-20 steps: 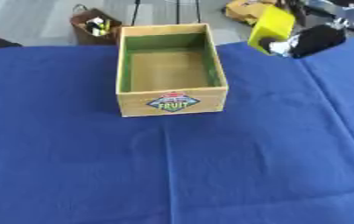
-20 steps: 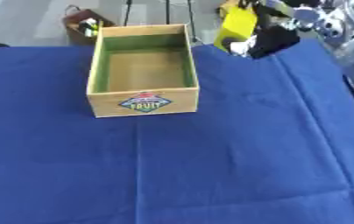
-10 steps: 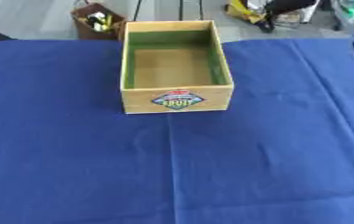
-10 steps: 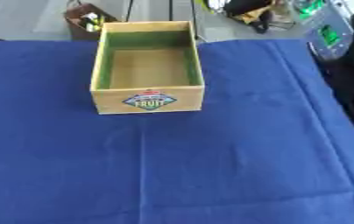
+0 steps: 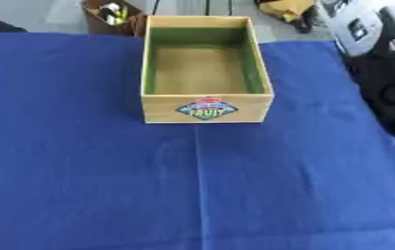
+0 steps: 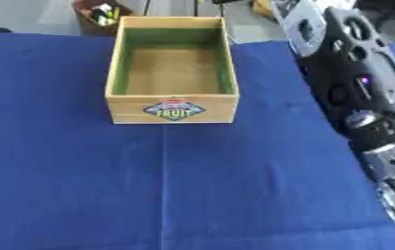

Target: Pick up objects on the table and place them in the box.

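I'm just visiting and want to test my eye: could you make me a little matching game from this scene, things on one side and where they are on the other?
Things:
1. box
2. cloth
3. brown basket
4. robot arm

Places:
A. along the right edge of the view
B. beyond the table's far edge, left of the box
C. spread over the whole table
D. middle of the far half of the table, open and empty

Pairs: 1-D, 2-C, 3-B, 4-A

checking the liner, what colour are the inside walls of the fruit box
Green inside walls above a tan floor, in the wooden fruit box; clearest in the left eye view.
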You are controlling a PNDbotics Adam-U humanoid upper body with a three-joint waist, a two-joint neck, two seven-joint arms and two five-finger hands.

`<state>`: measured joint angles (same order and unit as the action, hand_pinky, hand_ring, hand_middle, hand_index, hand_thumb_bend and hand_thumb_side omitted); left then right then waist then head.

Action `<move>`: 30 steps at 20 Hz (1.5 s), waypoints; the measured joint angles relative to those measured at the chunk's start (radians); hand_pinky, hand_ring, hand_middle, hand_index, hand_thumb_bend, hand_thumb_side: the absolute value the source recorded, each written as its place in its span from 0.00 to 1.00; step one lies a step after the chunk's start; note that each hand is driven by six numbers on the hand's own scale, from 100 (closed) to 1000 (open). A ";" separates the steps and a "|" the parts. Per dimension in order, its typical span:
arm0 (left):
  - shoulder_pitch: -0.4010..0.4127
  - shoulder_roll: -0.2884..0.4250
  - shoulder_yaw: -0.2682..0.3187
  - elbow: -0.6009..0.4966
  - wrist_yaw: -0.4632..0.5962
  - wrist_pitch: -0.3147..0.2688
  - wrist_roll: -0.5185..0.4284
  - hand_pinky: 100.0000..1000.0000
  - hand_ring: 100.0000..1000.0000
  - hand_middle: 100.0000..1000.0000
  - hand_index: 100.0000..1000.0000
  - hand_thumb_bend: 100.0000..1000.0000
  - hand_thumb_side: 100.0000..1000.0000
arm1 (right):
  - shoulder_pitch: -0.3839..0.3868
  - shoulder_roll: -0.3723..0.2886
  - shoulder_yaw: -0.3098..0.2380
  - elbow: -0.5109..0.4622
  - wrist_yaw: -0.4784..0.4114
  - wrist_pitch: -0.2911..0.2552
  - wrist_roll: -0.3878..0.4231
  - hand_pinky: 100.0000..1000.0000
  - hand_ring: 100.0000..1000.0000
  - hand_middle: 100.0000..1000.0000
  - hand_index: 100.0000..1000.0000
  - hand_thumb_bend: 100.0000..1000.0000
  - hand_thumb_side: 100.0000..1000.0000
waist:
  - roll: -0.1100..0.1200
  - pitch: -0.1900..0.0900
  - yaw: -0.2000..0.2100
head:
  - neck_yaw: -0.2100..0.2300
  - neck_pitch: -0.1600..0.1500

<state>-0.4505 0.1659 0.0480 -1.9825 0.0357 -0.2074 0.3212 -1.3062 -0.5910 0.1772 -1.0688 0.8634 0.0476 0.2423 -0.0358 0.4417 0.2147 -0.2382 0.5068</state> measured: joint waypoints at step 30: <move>-0.025 -0.018 -0.006 0.000 0.008 -0.004 -0.011 0.35 0.55 0.51 0.66 0.03 1.00 | 0.039 0.149 0.010 0.161 0.263 -0.104 0.084 0.59 0.71 0.43 0.61 0.33 0.55 | -0.004 0.021 0.031 | -0.027 -0.008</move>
<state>-0.4754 0.1480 0.0418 -1.9825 0.0440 -0.2117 0.3101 -1.2677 -0.4418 0.1874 -0.9080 1.1260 -0.0561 0.3263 -0.0399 0.4627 0.2456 -0.2654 0.4985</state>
